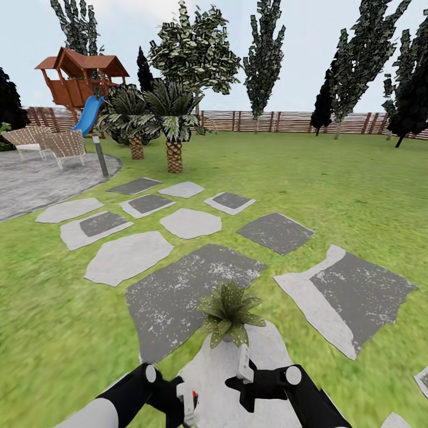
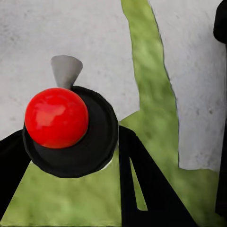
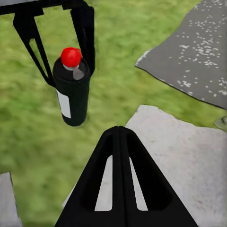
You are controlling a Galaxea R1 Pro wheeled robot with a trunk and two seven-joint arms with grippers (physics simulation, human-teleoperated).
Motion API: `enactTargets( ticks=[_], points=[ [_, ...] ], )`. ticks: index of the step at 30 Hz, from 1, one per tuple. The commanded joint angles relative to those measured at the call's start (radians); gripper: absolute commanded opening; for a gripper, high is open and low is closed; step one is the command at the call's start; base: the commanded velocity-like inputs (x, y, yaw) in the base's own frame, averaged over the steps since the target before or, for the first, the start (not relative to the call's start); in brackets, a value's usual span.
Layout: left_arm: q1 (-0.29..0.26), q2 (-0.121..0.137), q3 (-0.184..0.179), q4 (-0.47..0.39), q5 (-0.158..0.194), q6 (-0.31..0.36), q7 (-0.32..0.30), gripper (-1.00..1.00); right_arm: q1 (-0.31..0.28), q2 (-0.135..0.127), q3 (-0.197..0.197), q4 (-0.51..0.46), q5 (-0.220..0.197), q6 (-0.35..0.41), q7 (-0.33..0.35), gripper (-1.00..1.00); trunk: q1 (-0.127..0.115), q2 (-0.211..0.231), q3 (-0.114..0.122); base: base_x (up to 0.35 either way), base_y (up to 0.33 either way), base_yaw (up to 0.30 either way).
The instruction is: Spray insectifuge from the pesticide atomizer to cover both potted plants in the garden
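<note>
The pesticide atomizer (image 3: 72, 91), a black bottle with a red cap (image 2: 56, 117) and a grey nozzle (image 2: 65, 70), hangs above the grass, with my left gripper (image 1: 186, 402) shut on it. Black fingers (image 2: 144, 182) press both of its sides. One potted plant (image 1: 229, 312), a low rosette of pointed green leaves, stands on a pale stepping stone (image 1: 267, 348) just ahead of my arms. My right gripper (image 1: 242, 358) is shut and empty, its tip (image 3: 118, 128) over that stone, right of the atomizer. The second potted plant is out of view.
Grey and pale stepping stones (image 1: 189, 223) run ahead across the lawn. Two scaly palms (image 1: 174, 128) stand further on, with a light post (image 1: 100, 154), wicker chairs (image 1: 50, 144) on speckled paving (image 1: 35, 181), and a playhouse with a blue slide (image 1: 83, 83). A slat fence (image 1: 279, 120) bounds the back.
</note>
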Motion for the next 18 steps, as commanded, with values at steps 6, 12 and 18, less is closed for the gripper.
enactTargets(
  ticks=[6,12,18],
  points=[
    [0.001,0.054,0.002,0.012,-0.009,-0.01,0.0,-1.0,0.0,0.0,-0.006,-0.001,0.008,-0.006,0.004,-1.0,0.0,0.0,-0.001,0.0,0.0,0.0],
    [0.002,0.103,0.002,0.012,-0.008,-0.012,-0.003,-1.0,0.0,0.0,-0.006,0.004,0.008,-0.006,0.004,-1.0,0.0,0.0,-0.001,0.0,0.0,0.0],
    [0.006,0.13,0.003,0.012,-0.006,-0.018,-0.001,-1.0,0.0,-0.001,-0.007,0.006,0.007,-0.009,0.003,1.0,0.0,0.0,-0.001,0.0,0.0,0.0]
  ],
)
